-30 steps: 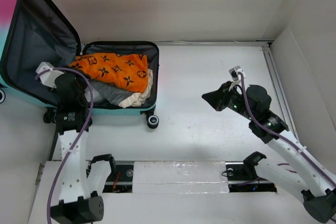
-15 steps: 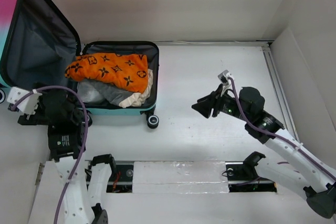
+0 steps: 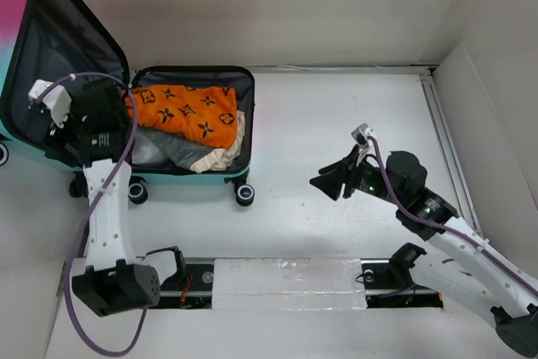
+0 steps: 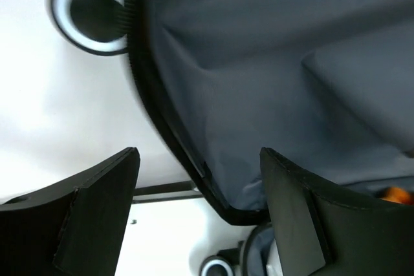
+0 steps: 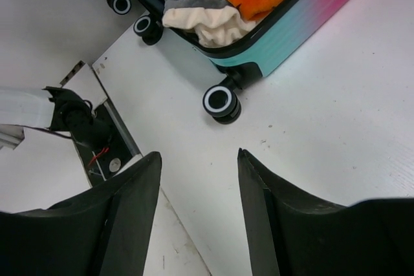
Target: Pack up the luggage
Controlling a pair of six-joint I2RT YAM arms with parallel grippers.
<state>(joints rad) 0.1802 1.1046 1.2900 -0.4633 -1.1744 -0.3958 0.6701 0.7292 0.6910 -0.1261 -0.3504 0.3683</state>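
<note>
White table [image 3: 336, 124] fills frame centre. Mounting rail [image 3: 286, 279] along bottom edge. Angled white wall panel [image 3: 492, 81] at right.

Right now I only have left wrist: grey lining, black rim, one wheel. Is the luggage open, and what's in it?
Observer: Open. The luggage lies flat with its lid up on the left.
Operator: Contents?
Observer: On top an orange cloth, with a grey cloth and a cream cloth under it.
Operator: Right arm?
Observer: The right gripper is open and empty, over the table to the right of the luggage, not touching it.
</note>
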